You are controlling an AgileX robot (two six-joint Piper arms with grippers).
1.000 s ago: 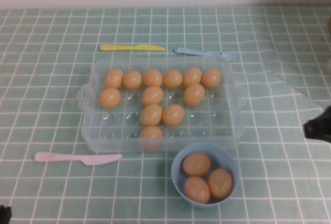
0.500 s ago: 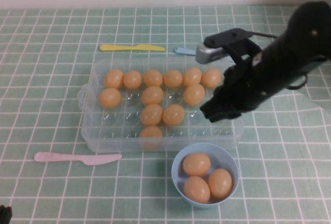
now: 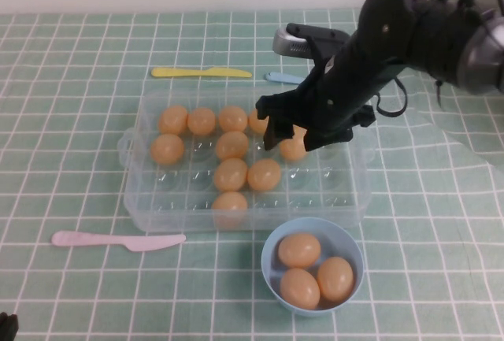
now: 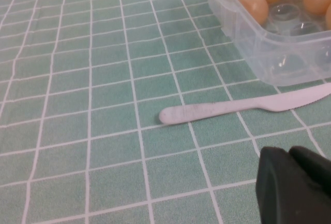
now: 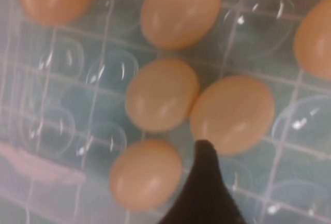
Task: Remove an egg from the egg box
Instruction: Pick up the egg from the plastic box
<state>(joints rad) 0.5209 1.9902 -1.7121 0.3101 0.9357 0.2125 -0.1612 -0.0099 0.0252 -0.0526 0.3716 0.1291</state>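
The clear egg box (image 3: 150,199) sits mid-table with several tan-orange eggs in its cups. My right gripper (image 3: 293,135) hangs over the box's right half, open. Its fingers are well above an egg (image 3: 293,150) in the second row. In the right wrist view one dark finger (image 5: 204,193) points at an egg (image 5: 232,114) among others in the box (image 5: 289,182). My left gripper (image 4: 295,188) is shut and empty, low over the tablecloth at the front left corner (image 3: 6,327).
A light-blue bowl (image 3: 272,274) with three eggs stands just in front of the box. A pink knife (image 3: 118,240) lies front left and also shows in the left wrist view (image 4: 232,109). A yellow knife (image 3: 201,72) and a blue fork (image 3: 279,78) lie behind the box.
My right arm has swung in from the right edge and moved left over the egg box, coming down above the second-row egg. The left arm and the eggs have not moved.
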